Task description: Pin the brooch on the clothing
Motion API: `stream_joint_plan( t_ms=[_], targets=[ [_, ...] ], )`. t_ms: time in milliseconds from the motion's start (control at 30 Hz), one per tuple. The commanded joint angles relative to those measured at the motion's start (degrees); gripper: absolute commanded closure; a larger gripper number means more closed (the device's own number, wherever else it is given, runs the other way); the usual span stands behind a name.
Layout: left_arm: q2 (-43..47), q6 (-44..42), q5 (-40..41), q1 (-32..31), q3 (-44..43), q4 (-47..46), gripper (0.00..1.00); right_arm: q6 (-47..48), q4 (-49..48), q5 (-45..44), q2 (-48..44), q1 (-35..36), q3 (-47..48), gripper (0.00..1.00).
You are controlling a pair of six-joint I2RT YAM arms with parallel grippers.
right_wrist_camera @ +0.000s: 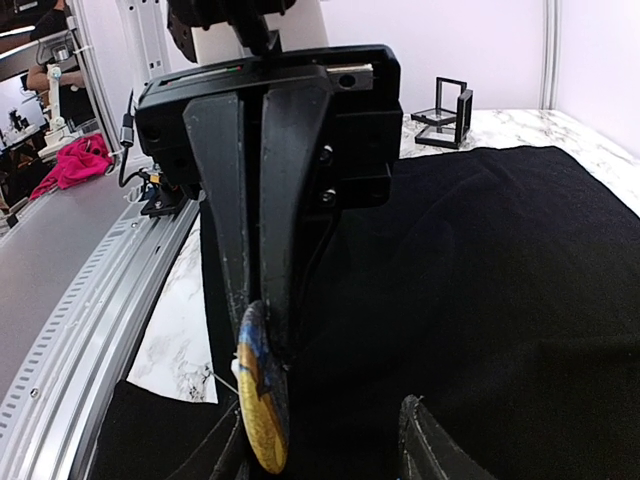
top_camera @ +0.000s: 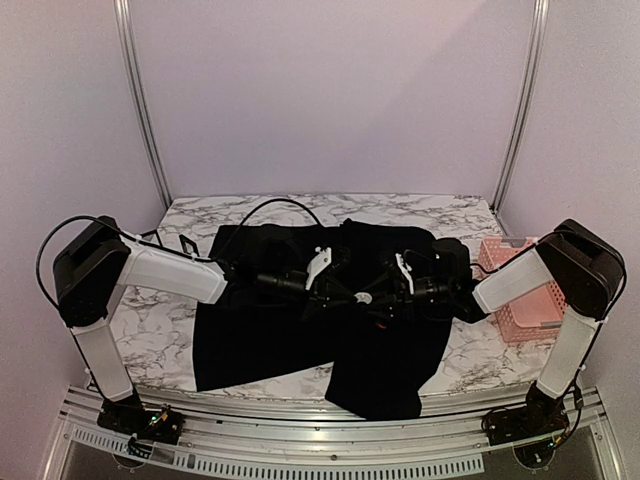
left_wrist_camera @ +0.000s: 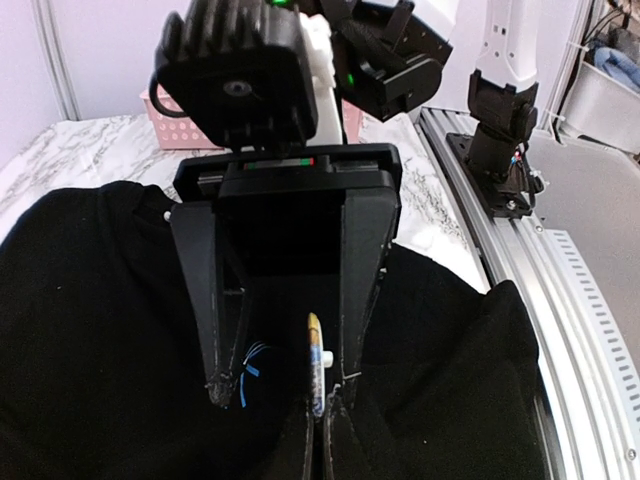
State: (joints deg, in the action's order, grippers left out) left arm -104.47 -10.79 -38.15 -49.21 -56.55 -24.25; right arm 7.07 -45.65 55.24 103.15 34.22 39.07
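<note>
The brooch (right_wrist_camera: 262, 400), a round disc with a yellow and blue face, is standing on edge at the tip of the left tool (left_wrist_camera: 320, 430), whose two fingers are pressing together on its rim. The right tool (left_wrist_camera: 283, 383) is facing the left one tip to tip, its fingers standing apart on either side of the brooch. The disc is sitting close beside one of them, and I cannot tell whether they are touching. Under both tools the black T-shirt (top_camera: 260, 330) is lying spread over the marble table (top_camera: 150, 330), part of it reaching past the table's near edge. A small light-blue mark (left_wrist_camera: 247, 368) is showing on the cloth just beside one fingertip of the right tool. Out behind the right tool, past its arm, a pink basket (top_camera: 525, 300) is sitting at the table's side.
</note>
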Motion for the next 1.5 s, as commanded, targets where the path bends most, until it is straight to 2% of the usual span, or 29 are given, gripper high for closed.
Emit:
stream_joint_plan(
  t_ms=[0,67,233,367,533,733,933,1200,1467],
  targets=[
    [0.42,0.37,-0.96,-1.07,0.83,-1.67,1.00,-0.99,-1.37,1.51,1.36,0.28,1.90,0.55],
    [0.36,0.33,-0.95,-1.15,0.80,-1.67,1.00,-1.09,-1.29,1.45,1.69,0.31,2.19,0.59],
    [0.23,0.57,-0.79,-1.22,0.74,-1.83,1.00,-1.86,-1.69,1.68,2.02,0.27,2.79,0.60],
    [0.28,0.19,-0.71,-1.32,0.91,-2.03,1.00,-3.79,-3.60,0.93,2.07,-0.20,2.37,0.68],
    [0.66,-0.67,-0.29,-1.50,1.51,-2.00,1.00,-13.74,-12.13,3.57,2.88,-3.01,0.88,0.78],
    [0.63,-1.83,0.29,-1.89,1.61,-2.11,1.00,-14.37,-11.00,3.31,3.63,-3.06,1.81,0.81],
    [0.36,-3.52,0.47,-2.42,1.01,-1.59,1.00,-11.38,-3.98,1.87,3.38,-2.93,3.65,0.81],
    [0.70,-6.92,0.75,-3.08,0.54,1.64,1.00,-13.00,-4.36,1.45,3.62,-2.99,4.00,0.87],
    [1.50,-14.03,0.90,-3.76,1.36,1.60,1.00,-15.93,-3.46,1.48,4.46,-3.25,5.77,0.90]
  ],
)
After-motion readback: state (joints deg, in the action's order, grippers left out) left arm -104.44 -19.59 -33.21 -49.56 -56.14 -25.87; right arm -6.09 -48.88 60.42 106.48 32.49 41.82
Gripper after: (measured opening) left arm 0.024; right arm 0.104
